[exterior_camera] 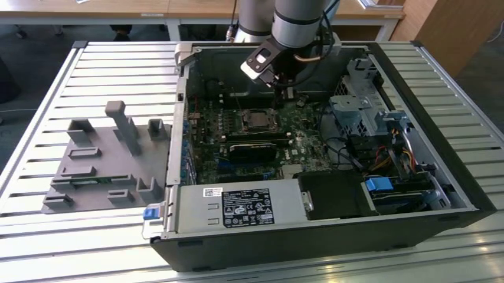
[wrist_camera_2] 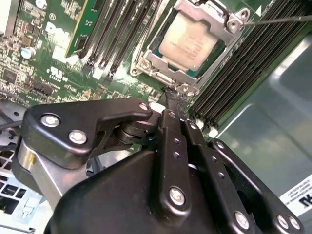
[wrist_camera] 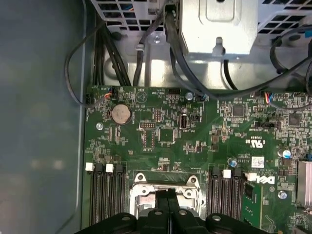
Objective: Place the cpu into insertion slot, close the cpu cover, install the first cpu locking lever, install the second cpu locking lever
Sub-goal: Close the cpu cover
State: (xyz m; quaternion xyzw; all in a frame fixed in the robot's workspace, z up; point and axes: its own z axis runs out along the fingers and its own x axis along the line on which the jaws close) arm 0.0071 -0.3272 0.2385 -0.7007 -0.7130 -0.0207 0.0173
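Observation:
The cpu [wrist_camera_2: 187,43], a pale metal square, lies in the insertion slot [wrist_camera_2: 146,63] on the green board. The cpu cover [wrist_camera_2: 214,19], a silvery frame, lies flat around it. A thin lever rod [wrist_camera_2: 278,19] runs off from one corner of the socket. My gripper [wrist_camera_2: 171,93] is shut, its black fingers pressed together with the tips at the socket's edge, beside the cover's rim. Whether the tips touch the metal I cannot tell. In the first wrist view the gripper [wrist_camera: 168,195] stands over the socket frame [wrist_camera: 141,181]. In the exterior view the gripper [exterior_camera: 284,93] hangs inside the case just behind the socket [exterior_camera: 256,119].
Long black memory slots [wrist_camera_2: 122,29] flank the socket on both sides. A power supply box [exterior_camera: 236,207] fills the case's near side, with a drive cage [exterior_camera: 358,112] and cables [wrist_camera: 146,58] close by. A grey fixture tray [exterior_camera: 102,159] sits on the slatted table at the exterior view's left.

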